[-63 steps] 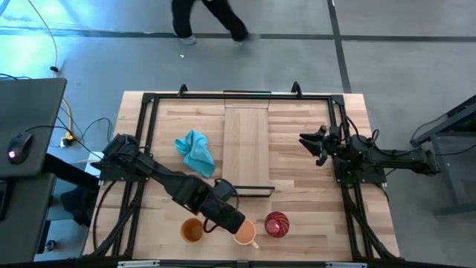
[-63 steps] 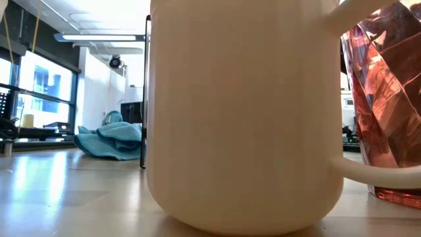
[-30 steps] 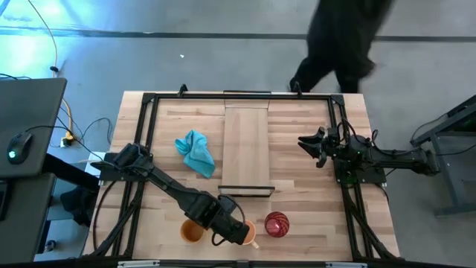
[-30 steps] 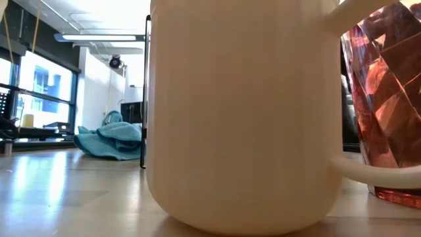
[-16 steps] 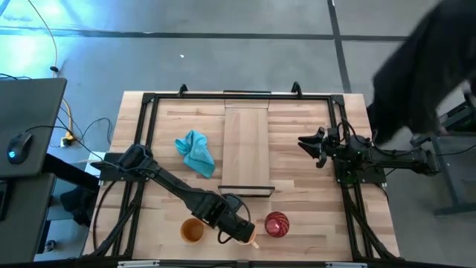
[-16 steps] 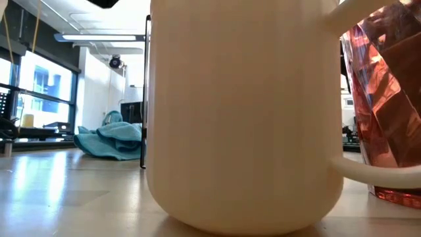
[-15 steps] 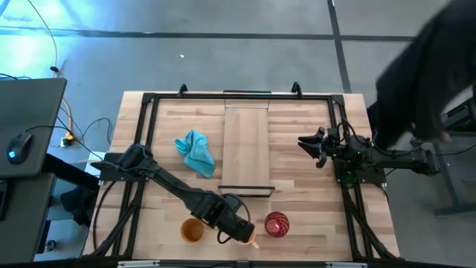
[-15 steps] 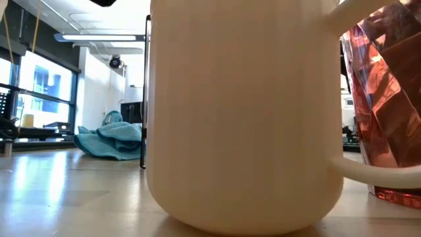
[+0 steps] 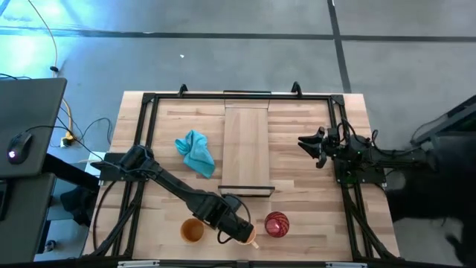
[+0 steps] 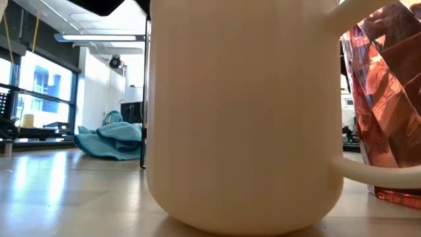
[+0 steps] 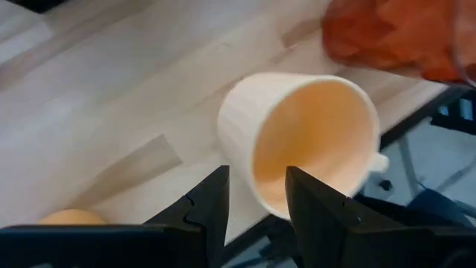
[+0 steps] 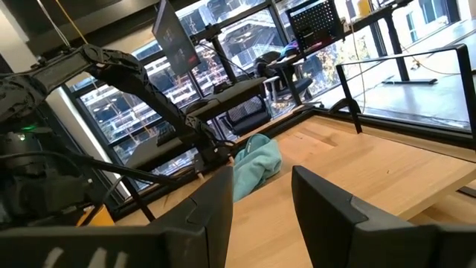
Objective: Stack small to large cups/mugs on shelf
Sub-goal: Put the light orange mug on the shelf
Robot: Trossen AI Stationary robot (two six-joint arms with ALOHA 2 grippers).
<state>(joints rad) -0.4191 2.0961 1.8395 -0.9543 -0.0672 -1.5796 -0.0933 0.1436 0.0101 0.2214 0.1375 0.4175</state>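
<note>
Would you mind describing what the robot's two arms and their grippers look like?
Both arms are dark, nearly black, jointed segments running from the table's side edges. The left gripper and right gripper each end in two flat, matte black fingers with angular, stepped inner edges. Thin dark cables loop beside the left arm, and more wiring clusters around the right wrist. No markings are legible.

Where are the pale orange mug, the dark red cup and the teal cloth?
pale orange mug (image 11: 309, 141), left wrist view, inside of the bowl.
dark red patterned cup (image 9: 277, 224), high view, its top.
teal cloth (image 9: 196, 151), high view, middle of the folds.
</note>
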